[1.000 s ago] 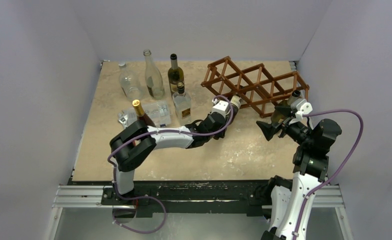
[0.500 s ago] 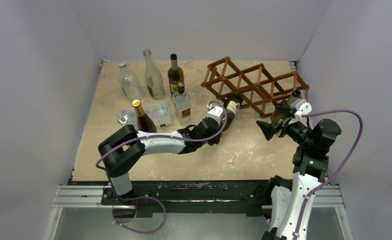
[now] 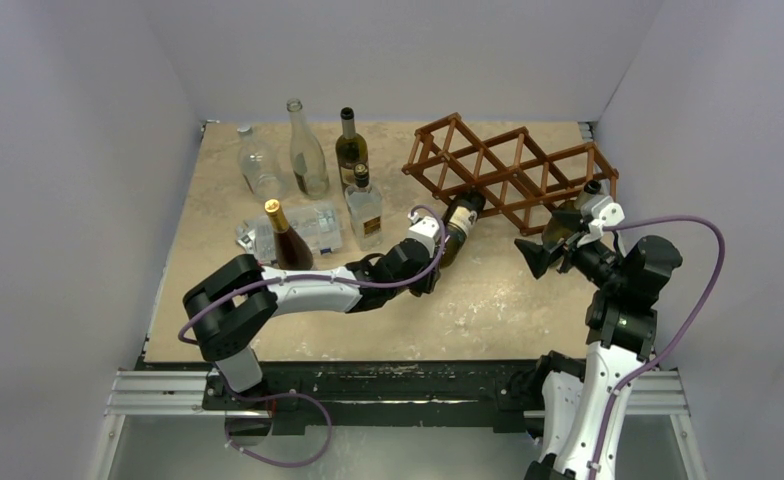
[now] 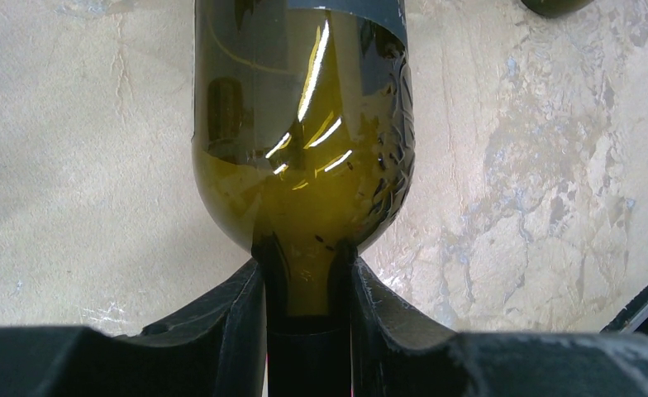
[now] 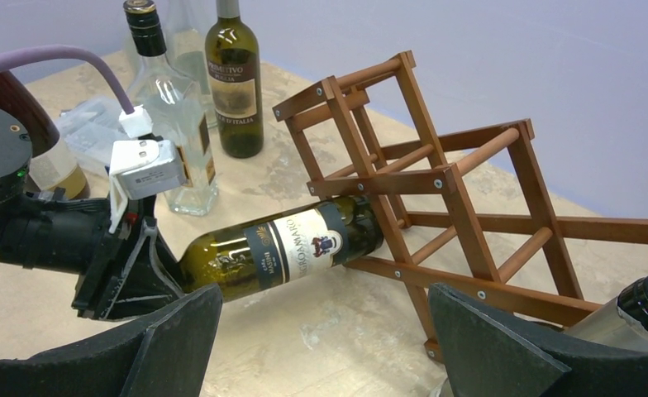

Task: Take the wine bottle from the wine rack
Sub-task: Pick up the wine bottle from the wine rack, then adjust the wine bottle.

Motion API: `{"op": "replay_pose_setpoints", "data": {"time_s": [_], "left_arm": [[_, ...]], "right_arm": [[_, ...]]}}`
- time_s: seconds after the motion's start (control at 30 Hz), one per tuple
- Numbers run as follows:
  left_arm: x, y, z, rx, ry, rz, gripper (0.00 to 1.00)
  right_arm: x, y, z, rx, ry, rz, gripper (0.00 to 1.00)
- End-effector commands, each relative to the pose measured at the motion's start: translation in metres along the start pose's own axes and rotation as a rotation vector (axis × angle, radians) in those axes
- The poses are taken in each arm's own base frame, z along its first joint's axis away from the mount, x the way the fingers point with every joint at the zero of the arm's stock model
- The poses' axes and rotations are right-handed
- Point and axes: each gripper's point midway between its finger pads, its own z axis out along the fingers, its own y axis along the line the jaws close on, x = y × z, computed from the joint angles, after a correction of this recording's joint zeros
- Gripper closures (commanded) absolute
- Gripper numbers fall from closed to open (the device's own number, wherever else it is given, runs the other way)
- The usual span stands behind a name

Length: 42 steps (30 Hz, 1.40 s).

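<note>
An olive-green wine bottle [image 3: 455, 222] with a dark and white label lies nearly level, neck pointing toward me. Only its base [image 5: 362, 223] sits inside the lower left cell of the reddish-brown wine rack [image 3: 513, 165]. My left gripper [image 4: 302, 277] is shut on the bottle's neck, just below the shoulder [image 4: 300, 165]. The right wrist view shows that grip from the side, with the bottle [image 5: 279, 248] held off the table. My right gripper [image 3: 551, 243] hangs open near the rack's right end [image 5: 469, 215], holding nothing.
A second bottle [image 3: 568, 218] stands in front of the rack's right end, its mouth [image 5: 647, 306] close to my right finger. Several bottles stand at the back left [image 3: 306, 150], plus a square clear one [image 3: 365, 208], a gold-capped one [image 3: 286, 237] and a clear plastic box [image 3: 318, 225].
My left arm has drawn back toward the near left, pulling the wine bottle further out of the rack. The right arm has not moved.
</note>
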Motion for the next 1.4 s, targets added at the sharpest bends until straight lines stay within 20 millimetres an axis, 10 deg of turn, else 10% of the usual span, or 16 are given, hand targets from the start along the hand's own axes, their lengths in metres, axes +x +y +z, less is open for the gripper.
{"op": "replay_pose_setpoints", "data": {"time_s": [0.0,0.57,1.37], "left_arm": [[-0.091,-0.044,-0.025,0.165,-0.285,-0.091,1.00],[-0.085,-0.046,-0.036,0.163,-0.282,-0.088,1.00],[-0.039,-0.040,-0.104,0.265,-0.138,-0.032,1.00]], "right_arm": [[0.004,-0.008,0.002,0.025,0.007,-0.016,0.01],[0.002,-0.005,0.001,0.019,0.004,-0.028,0.01],[0.009,0.001,0.001,-0.029,0.028,-0.040,0.01]]}}
